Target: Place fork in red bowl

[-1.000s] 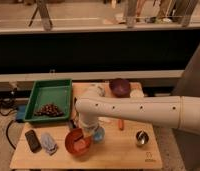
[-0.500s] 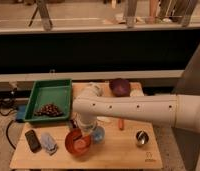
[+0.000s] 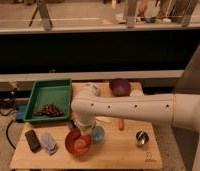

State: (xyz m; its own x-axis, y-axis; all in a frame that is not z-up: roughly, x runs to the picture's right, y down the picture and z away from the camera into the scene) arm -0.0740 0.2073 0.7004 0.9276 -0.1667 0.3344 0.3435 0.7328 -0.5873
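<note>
1. We saw the gripper (image 3: pixel 82 133) poised just above the red bowl (image 3: pixel 67 143), presumably to release the fork there; whether it was open or closed we could not tell.
2. The fork we could not pick out; a pale patch (image 3: pixel 83 145) inside the red bowl may have been it.
3. The red bowl sat on a wooden table (image 3: pixel 120 152), with a blue cup (image 3: pixel 98 134) just beside it and a green tray (image 3: pixel 50 94) beyond, in a dim room.

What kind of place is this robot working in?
Probably a lab or test area inside a building, not a home: a wooden table laid out with a green tray, cables on the floor, a railing behind. The gripper hangs over the red bowl.
</note>
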